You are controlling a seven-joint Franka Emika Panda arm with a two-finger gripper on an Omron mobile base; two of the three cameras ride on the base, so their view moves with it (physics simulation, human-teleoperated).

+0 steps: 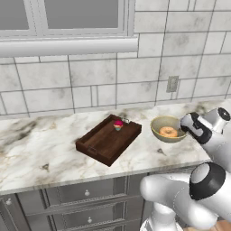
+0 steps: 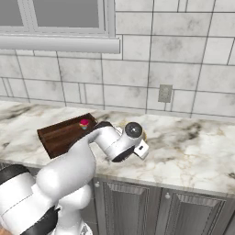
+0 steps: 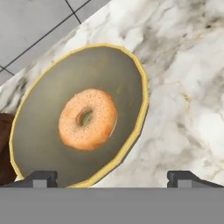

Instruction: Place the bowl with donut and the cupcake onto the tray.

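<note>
The olive-tan bowl (image 1: 159, 125) stands on the marble counter just right of the tray, with the orange-glazed donut (image 1: 168, 131) lying in it. In the hand view the bowl (image 3: 48, 113) and donut (image 3: 87, 119) lie ahead of my gripper (image 3: 113, 179). The gripper is open, its two tips set wide apart with the bowl's near rim between them and nothing held. The dark brown tray (image 1: 101, 146) lies at an angle mid-counter. The pink-frosted cupcake (image 1: 118, 125) sits at its far corner and also shows in the right base view (image 2: 84, 123). There my arm hides the bowl.
The tiled wall with an outlet (image 1: 173, 83) rises close behind the bowl. A window sill (image 1: 67, 46) juts out above the tray. The marble counter (image 1: 40, 149) stretches left of the tray, with its front edge and grey drawers (image 1: 85, 191) below.
</note>
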